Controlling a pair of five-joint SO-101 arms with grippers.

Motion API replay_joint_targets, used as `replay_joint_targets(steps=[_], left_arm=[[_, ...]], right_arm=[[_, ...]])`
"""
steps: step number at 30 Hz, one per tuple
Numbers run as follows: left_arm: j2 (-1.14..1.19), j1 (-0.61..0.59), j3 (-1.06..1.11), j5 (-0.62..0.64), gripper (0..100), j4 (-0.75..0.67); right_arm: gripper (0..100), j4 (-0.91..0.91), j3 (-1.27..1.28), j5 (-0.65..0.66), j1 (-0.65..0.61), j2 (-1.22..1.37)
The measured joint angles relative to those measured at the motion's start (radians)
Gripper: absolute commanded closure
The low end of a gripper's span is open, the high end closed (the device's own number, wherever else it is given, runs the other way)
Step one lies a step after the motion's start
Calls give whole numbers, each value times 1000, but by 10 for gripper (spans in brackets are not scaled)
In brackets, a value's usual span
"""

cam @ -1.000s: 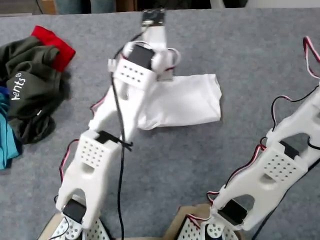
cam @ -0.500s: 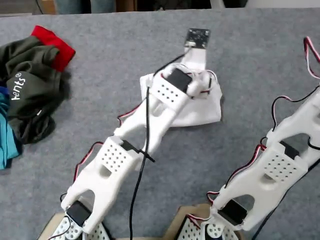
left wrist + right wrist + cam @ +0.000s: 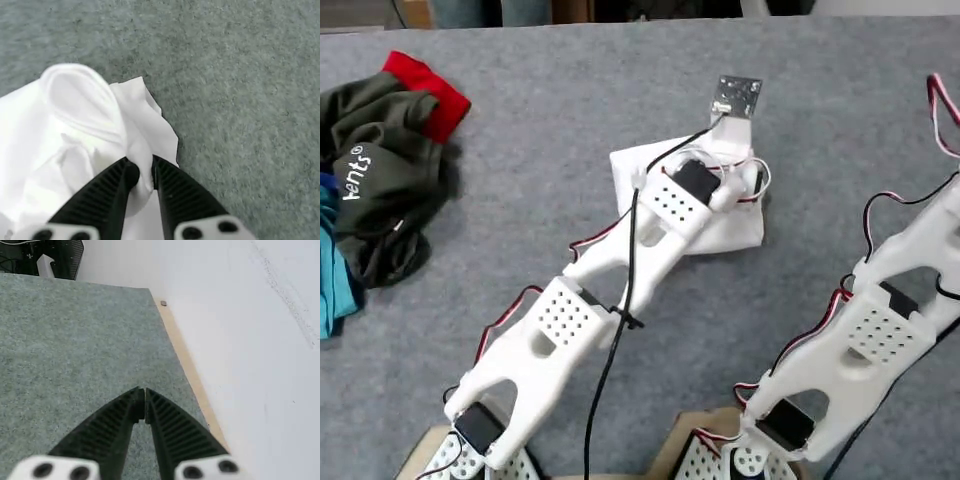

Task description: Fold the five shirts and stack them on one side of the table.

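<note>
A white shirt lies partly folded on the grey table, right of centre in the high view. My left arm stretches across it. In the left wrist view my left gripper is shut on a bunched fold of the white shirt, near the cloth's edge beside bare carpet. The right arm stays at the table's right side. Its gripper is shut with nothing between the fingers, above the carpet close to the table's edge.
A heap of unfolded shirts sits at the far left: a dark olive one, a red one and a teal one. Grey carpet covers the table. A wooden border and a white wall lie past the right edge.
My left arm has swung to the right, dragging the white shirt's left part over onto its right part. The shirt now covers less of the table. The right arm has not moved.
</note>
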Motion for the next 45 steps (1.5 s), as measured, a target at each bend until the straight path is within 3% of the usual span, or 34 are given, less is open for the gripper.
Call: replay_joint_targets(steps=[3, 8, 12, 16, 20, 27, 30, 34, 40, 45], left_arm=[[11, 0, 0, 0, 951, -25], [12, 3, 0, 2, 805, -28], [12, -5, -52, 44, 834, 60], [-2, -95, -215, 44, 936, 216], [-51, -258, -388, 15, 970, 370], [-170, -548, -411, -95, 971, 667], [-178, -640, -402, -150, 971, 706], [-206, -706, -250, -167, 971, 715], [-425, -698, 226, -169, 971, 713], [-749, -643, 747, -161, 971, 517]], right_arm=[[984, 0, 0, 0, 0, 0], [984, 0, 0, 0, 0, 0], [984, 0, 0, 0, 0, 0], [984, 0, 2, 0, -31, 0], [984, 41, 110, 2, -173, -2], [984, 37, 471, 46, -546, 6], [984, -34, 565, 46, -680, 57], [984, -75, 585, 84, -778, 152], [984, -81, 586, 91, -792, 229], [984, -51, 591, 91, -793, 229]])
